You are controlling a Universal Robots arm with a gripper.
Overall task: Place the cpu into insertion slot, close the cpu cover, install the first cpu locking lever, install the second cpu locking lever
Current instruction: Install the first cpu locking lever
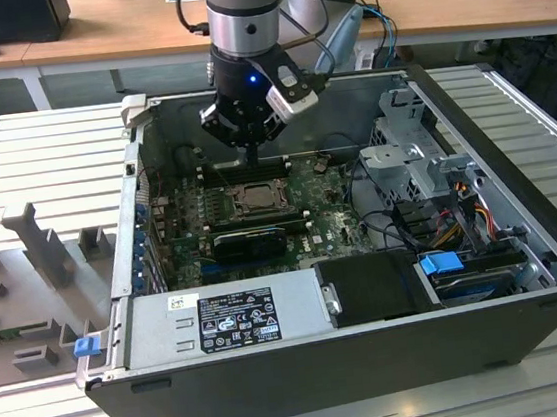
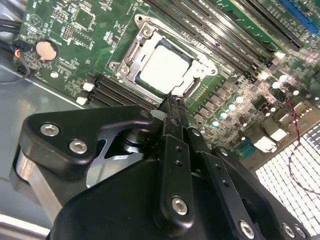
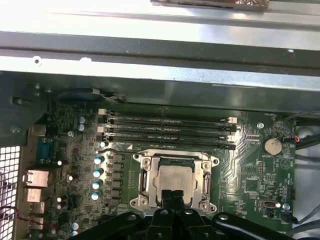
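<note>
The cpu (image 2: 165, 67) (image 3: 174, 182) lies flat in the insertion slot (image 1: 254, 199) on the green motherboard, its pale silver top showing. The cpu cover (image 2: 136, 56) (image 3: 145, 181), a silver frame, lies down around the chip. My gripper (image 2: 172, 102) (image 3: 173, 194) (image 1: 253, 157) hangs above the socket with its black fingers pressed together and nothing between them. In both wrist views the fingertips hide part of the socket. I cannot tell how the locking levers stand.
The socket sits inside an open computer case (image 1: 115, 277). Long black memory slots (image 3: 170, 127) run beside it. A grey power supply box (image 1: 225, 315), a drive cage (image 1: 413, 153) and loose cables (image 1: 461, 218) stand at the exterior view's front and right.
</note>
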